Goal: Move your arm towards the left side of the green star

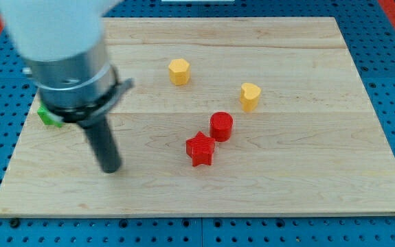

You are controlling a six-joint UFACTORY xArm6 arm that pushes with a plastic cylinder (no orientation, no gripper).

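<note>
**End effector: a bare rod with my tip on the counter, lower left**

The end effector is only a straight dark rod, so it has no jaws and it grasps nothing. My tip [110, 169] rests on the wooden counter [307, 185] in the lower left part of the view. It touches no block. The big grey and white body of the arm stands above the rod and covers much of the upper left area of the counter.

The nearest block is the green star [47, 117]. Only a small green piece of it shows, at the view's left edge of the counter, under the arm body. It lies up and to the view's left of my tip, a little apart from it. Its shape cannot be made out well here.

To the view's right of my tip there is one red star [200, 149], well apart from the tip. Just beside it, up and to the right, stands one red cylinder [221, 126]; the two red blocks are touching or almost touching, I cannot tell which.

Further out there are two yellow blocks. One yellow heart-shaped block [250, 96] is up and to the right of the red cylinder. One yellow hexagon block [178, 71] is near the view's top, left of the heart.

Counted: one green, two red, two yellow blocks in view.
</note>
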